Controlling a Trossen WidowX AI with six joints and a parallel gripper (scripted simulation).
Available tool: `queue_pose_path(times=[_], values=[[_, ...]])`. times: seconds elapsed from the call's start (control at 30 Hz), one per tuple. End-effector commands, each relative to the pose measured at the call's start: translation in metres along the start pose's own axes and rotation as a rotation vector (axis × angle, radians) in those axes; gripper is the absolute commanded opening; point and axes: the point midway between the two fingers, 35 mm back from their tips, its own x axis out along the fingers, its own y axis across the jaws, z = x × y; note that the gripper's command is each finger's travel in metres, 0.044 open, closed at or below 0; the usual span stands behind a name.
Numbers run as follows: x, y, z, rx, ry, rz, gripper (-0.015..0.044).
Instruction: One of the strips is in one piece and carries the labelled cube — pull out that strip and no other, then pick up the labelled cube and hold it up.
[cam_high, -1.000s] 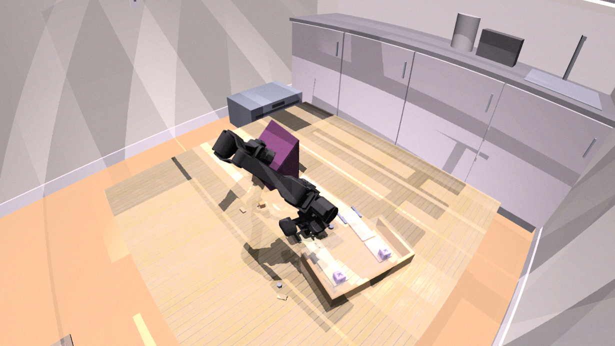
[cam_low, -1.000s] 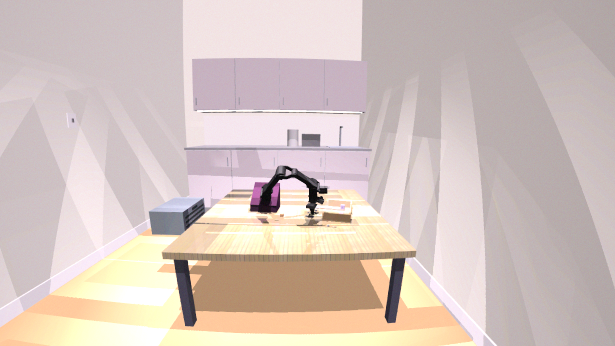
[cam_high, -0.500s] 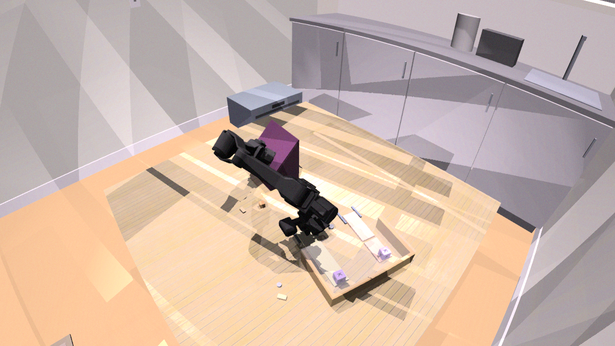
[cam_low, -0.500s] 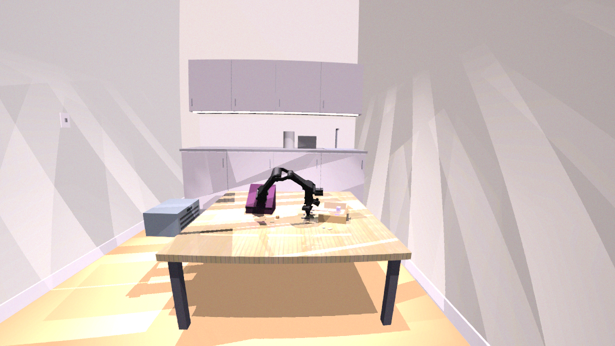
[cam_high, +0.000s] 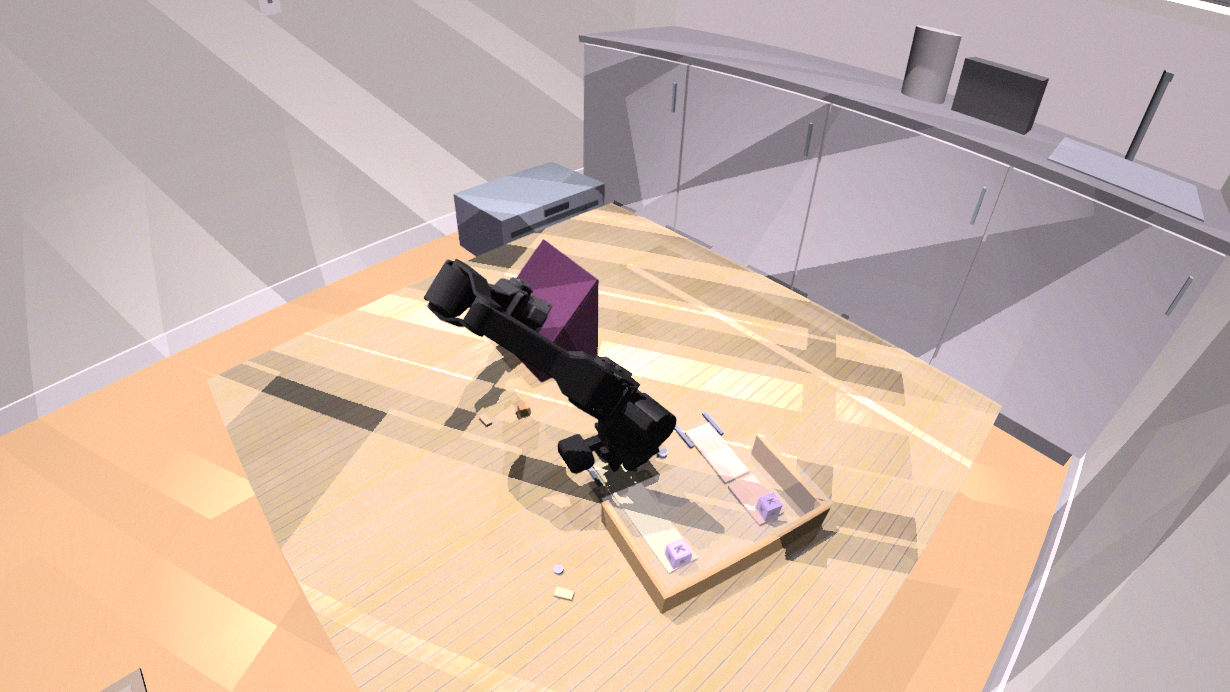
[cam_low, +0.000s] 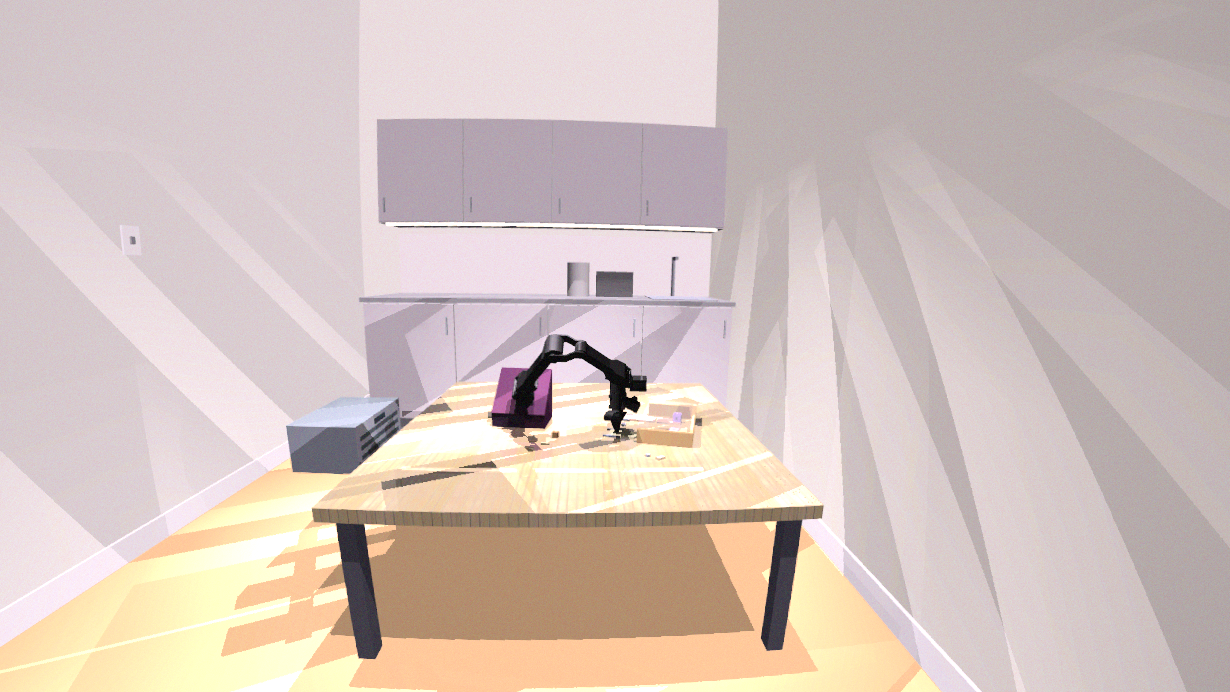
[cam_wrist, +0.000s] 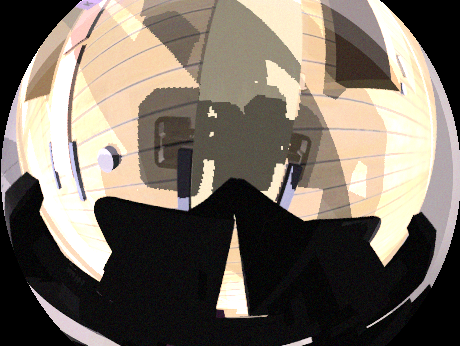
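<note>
A pale strip runs unbroken where visible; its near end is hidden by my gripper. A lavender cube with a dark mark stands on its far end. The other strip shows a break before its pinkish far piece, which carries another marked lavender cube. My gripper is shut and empty, low over the near end of the unbroken strip. Whether it touches the strip cannot be told.
A wood-walled tray surrounds the far ends. Blue rails flank both near ends. A lilac disc lies between the strips. Another disc and small blocks lie left. A purple box stands by the arm base.
</note>
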Motion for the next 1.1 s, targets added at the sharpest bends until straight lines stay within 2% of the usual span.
queue_pose_path(times=[0.0, 0.53, 1.07], values=[[0.003, 0.0, -0.001, -0.001, 0.004, -0.003, 0.0], [0.004, 0.0, -0.002, -0.001, 0.004, -0.003, 0.0], [0.005, 0.001, -0.027, -0.002, 0.005, -0.003, 0.0]])
